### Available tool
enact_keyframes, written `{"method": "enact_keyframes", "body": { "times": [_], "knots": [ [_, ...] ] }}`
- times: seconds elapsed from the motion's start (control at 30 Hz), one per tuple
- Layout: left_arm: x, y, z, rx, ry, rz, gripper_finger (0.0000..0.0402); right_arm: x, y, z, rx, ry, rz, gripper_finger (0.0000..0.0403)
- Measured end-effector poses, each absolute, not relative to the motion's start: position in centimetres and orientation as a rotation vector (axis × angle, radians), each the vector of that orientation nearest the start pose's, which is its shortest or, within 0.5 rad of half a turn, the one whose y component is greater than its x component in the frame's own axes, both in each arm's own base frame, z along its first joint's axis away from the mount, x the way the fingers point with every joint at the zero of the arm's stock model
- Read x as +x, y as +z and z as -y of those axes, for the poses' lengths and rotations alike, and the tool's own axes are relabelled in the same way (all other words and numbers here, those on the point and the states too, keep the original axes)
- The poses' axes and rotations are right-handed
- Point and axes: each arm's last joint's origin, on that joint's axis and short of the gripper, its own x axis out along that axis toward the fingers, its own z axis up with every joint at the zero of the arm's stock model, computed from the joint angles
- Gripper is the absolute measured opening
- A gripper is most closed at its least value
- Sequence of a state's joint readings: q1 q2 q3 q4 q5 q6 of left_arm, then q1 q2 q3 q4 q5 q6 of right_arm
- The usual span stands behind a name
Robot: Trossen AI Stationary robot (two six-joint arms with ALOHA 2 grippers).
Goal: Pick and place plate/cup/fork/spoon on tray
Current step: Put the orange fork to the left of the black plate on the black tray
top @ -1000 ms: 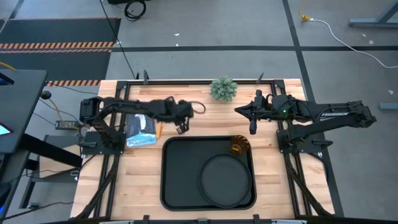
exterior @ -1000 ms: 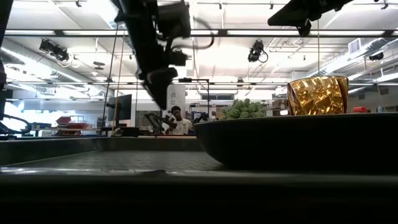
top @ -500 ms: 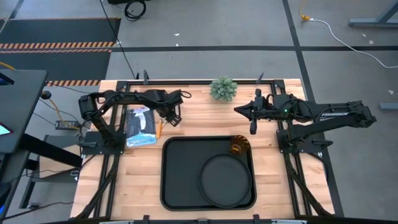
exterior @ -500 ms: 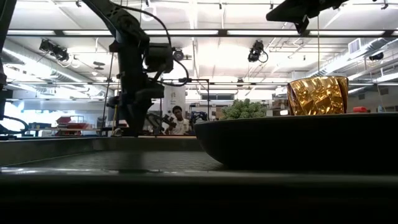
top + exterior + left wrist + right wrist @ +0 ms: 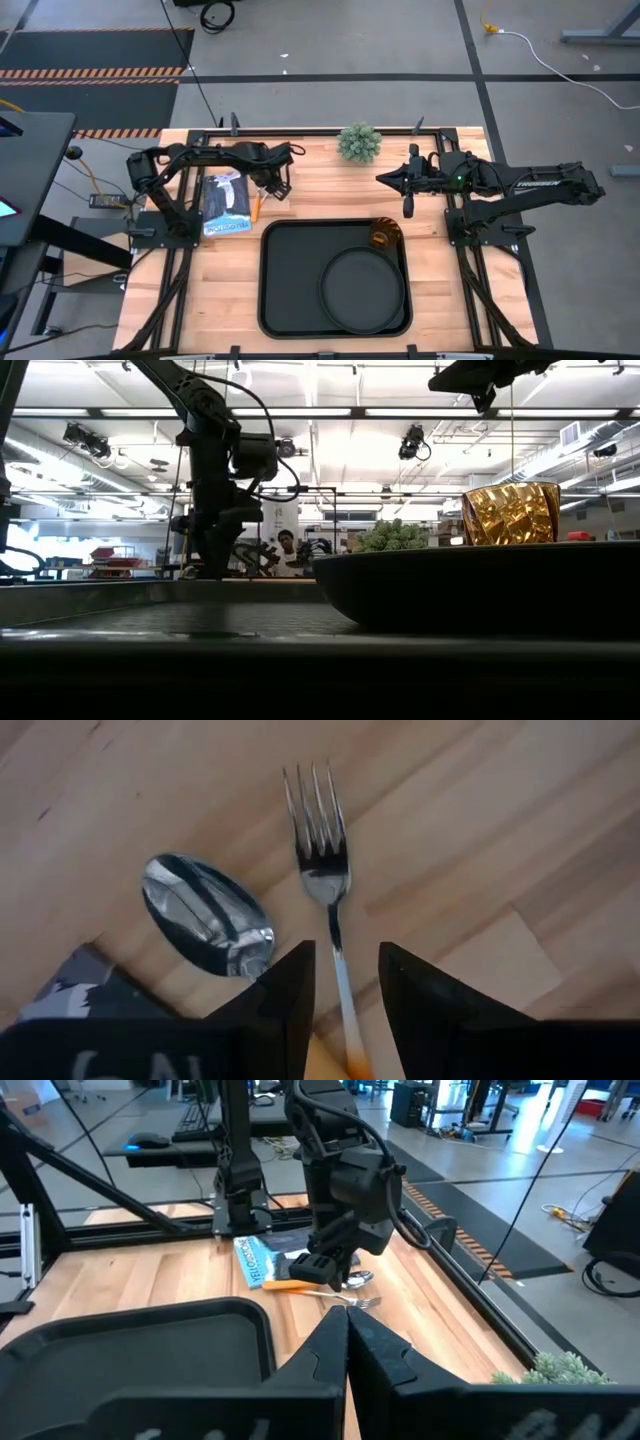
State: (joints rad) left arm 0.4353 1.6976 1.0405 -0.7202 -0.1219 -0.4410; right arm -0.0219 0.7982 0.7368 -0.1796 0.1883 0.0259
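Wooden desk (image 5: 300, 200) under bright workshop ceiling lights, carrying the black tray (image 5: 290, 280) with the round black plate (image 5: 362, 290) inside it and the amber cup (image 5: 385, 235) standing in the tray's far right corner, just beside the plate. Reaching out over the far left part of the desk: left gripper (image 5: 345, 985), pointing down, fingers (image 5: 290, 995) apart and straddling the handle of the fork (image 5: 325, 890), not touching it. Lying just beside the fork: spoon (image 5: 205, 925), its handle running back toward a blue-and-white packet (image 5: 226, 205). Hanging raised above the desk near the small green plant (image 5: 359, 143): right gripper (image 5: 347, 1342), arm stretched inward, fingers pressed together and carrying nothing.
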Motion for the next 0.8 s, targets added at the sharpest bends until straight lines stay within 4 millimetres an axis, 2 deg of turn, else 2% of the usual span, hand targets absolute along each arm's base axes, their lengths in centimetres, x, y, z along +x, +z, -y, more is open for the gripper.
{"method": "enact_keyframes", "body": {
  "times": [0.37, 0.8],
  "knots": [
    [27.7, 15.0, -13.7, -0.569, 0.749, -1.307, 0.0121, 17.7, 31.4, 0.9, 0.032, -0.191, -0.236, 0.0011],
    [27.5, 14.2, -13.6, -0.539, 0.749, -1.378, 0.0121, 17.8, 31.5, 0.9, 0.044, -0.19, -0.228, 0.0011]
  ]
}}
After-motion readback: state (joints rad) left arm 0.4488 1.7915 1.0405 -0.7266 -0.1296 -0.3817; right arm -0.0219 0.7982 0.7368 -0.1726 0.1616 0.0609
